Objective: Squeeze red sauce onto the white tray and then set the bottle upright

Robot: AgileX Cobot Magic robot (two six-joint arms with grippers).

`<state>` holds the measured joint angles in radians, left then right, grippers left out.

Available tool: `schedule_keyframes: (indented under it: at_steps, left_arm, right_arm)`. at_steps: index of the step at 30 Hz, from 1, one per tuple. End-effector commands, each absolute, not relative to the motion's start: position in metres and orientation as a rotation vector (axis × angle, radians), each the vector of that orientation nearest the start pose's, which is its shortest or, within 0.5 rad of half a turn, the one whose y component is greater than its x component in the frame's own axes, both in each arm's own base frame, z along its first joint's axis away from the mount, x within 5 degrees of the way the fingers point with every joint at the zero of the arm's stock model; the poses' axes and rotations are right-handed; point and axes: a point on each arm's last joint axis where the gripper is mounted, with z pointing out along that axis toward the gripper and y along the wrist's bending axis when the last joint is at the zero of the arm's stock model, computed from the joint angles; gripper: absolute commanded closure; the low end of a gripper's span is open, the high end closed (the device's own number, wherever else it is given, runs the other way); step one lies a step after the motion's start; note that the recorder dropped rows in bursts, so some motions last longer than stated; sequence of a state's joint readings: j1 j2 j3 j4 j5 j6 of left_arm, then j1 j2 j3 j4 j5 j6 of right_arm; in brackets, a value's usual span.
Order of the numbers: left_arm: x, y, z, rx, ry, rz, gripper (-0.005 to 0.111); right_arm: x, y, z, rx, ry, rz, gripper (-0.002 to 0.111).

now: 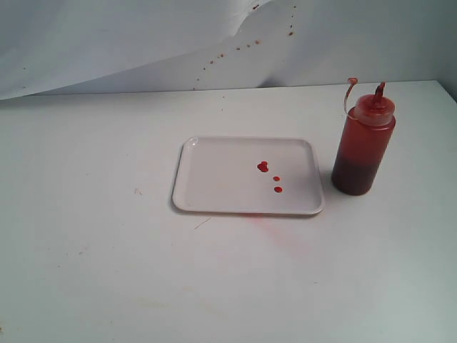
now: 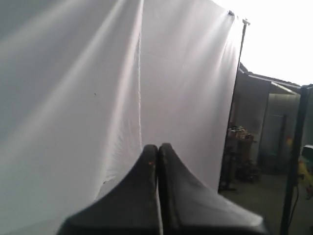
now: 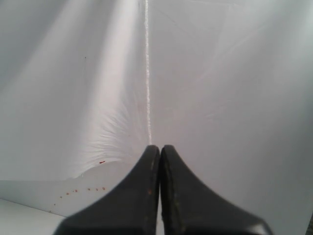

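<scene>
Pink staining [image 1: 275, 230] marks the table [image 1: 100, 286] just near of the tray [image 1: 214, 182], which carries three small drops of sauce [image 1: 263, 166] right of its middle. Just right of the tray, not touching it, the bottle [image 1: 363, 153] stands upright, about a third full, its tip cover [image 1: 351, 83] hanging off the nozzle. Both steps look done. The risk I see is a needless return to the bottle: a nudge could topple it, and with the nozzle uncovered it would leak across the table. The left gripper [image 2: 157, 149] and right gripper [image 3: 160, 148] are pressed closed on nothing, facing the white backdrop [image 1: 107, 43], away from the bottle; how far off, I cannot tell.
</scene>
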<state>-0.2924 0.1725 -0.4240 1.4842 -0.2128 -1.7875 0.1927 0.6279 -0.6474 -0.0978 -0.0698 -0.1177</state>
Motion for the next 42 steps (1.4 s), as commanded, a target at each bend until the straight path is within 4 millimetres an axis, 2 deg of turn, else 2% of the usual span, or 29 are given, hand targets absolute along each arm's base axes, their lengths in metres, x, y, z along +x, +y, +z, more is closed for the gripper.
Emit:
schedule_keyframes:
  at_steps: [1, 4, 7, 11, 14, 16, 20, 24, 32, 42]
  left_arm:
    - [0.049, -0.023, 0.314, 0.132, 1.250, -0.479, 0.107]
    - [0.061, -0.019, 0.278, 0.074, 1.402, -0.414, 0.107]
    - [0.065, -0.019, 0.247, 0.121, 1.523, -0.336, 0.107]
    - [0.067, -0.020, 0.217, 0.155, 1.625, -0.297, 0.107]
    - [0.066, -0.019, 0.201, 0.184, 1.661, -0.267, 0.107]
    - [0.065, -0.019, 0.202, 0.196, 1.643, -0.254, 0.107]
    - [0.057, -0.014, 0.189, 0.194, 1.760, -0.214, 0.107]
    - [0.055, -0.011, 0.186, 0.210, 1.780, -0.162, 0.107]
    - [0.054, 0.008, 0.187, -0.108, 1.765, 0.073, 0.107]
    - [0.054, 0.009, 0.187, -0.121, 1.764, 0.083, 0.107]
  right_arm:
    - [0.128, 0.025, 0.384, -0.283, 1.370, -0.015, 0.108]
    - [0.128, 0.025, 0.384, -0.283, 1.370, -0.015, 0.108]
    - [0.128, 0.025, 0.384, -0.283, 1.370, -0.015, 0.108]
    - [0.128, 0.025, 0.384, -0.283, 1.370, -0.015, 0.108]
    - [0.128, 0.025, 0.384, -0.283, 1.370, -0.015, 0.108]
    - [0.128, 0.025, 0.384, -0.283, 1.370, -0.015, 0.108]
    - [0.128, 0.025, 0.384, -0.282, 1.371, -0.013, 0.108]
    - [0.128, 0.025, 0.384, -0.282, 1.371, -0.013, 0.108]
    - [0.128, 0.025, 0.384, -0.282, 1.369, -0.013, 0.108]
    - [0.128, 0.025, 0.384, -0.282, 1.369, -0.013, 0.108]
